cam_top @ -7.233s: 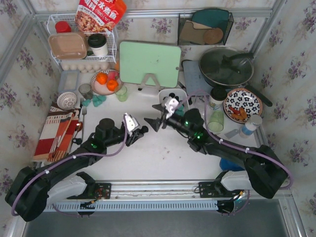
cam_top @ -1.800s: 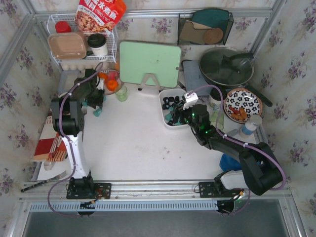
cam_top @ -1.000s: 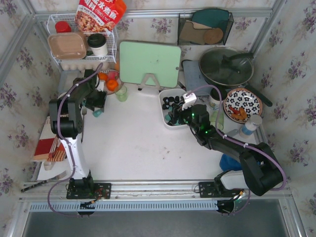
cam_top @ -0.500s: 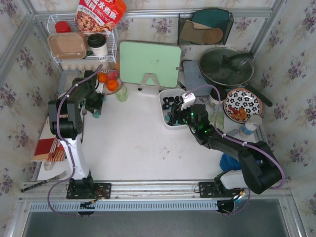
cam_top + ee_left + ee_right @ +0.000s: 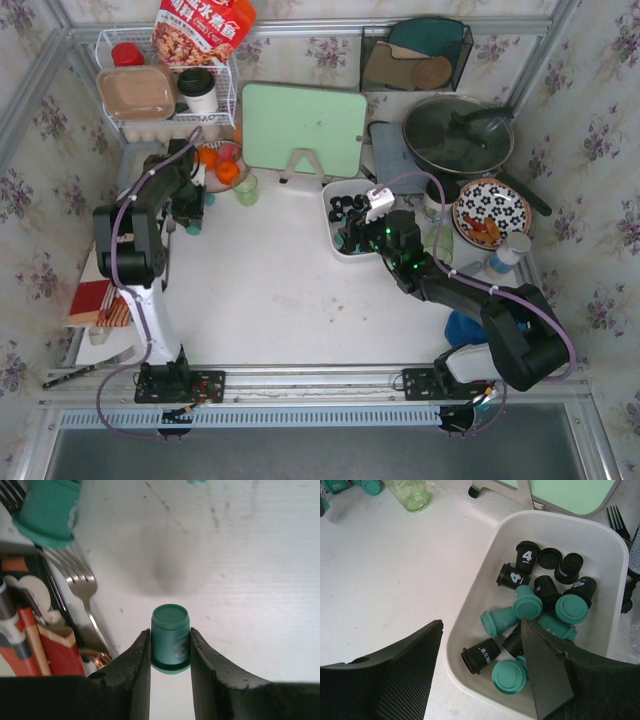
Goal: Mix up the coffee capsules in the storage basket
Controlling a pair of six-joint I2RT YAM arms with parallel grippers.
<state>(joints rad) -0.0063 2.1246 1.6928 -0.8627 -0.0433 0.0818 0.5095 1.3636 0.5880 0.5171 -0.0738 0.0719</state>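
Observation:
The white storage basket (image 5: pixel 470 595) holds several black and teal coffee capsules (image 5: pixel 527 602). It stands right of the table's middle in the top view (image 5: pixel 329 215). My right gripper (image 5: pixel 480 652) is open and empty. It hovers over the basket's near left corner, one finger outside the rim and one over the pods, and it also shows in the top view (image 5: pixel 352 232). My left gripper (image 5: pixel 170 650) is shut on a teal capsule (image 5: pixel 170 639), held upright at the white tabletop at the far left (image 5: pixel 192 222).
Another teal capsule (image 5: pixel 47 510) and forks (image 5: pixel 85 587) lie close to my left gripper. More teal capsules (image 5: pixel 370 485) and a green glass (image 5: pixel 412 492) stand by the green cutting board (image 5: pixel 303 128). A bowl of oranges (image 5: pixel 218 165), a pan (image 5: pixel 458 135) and a patterned plate (image 5: pixel 492 210) crowd the back.
My left arm has moved far left and back near the loose teal capsules. My right gripper has stayed over the basket, almost still.

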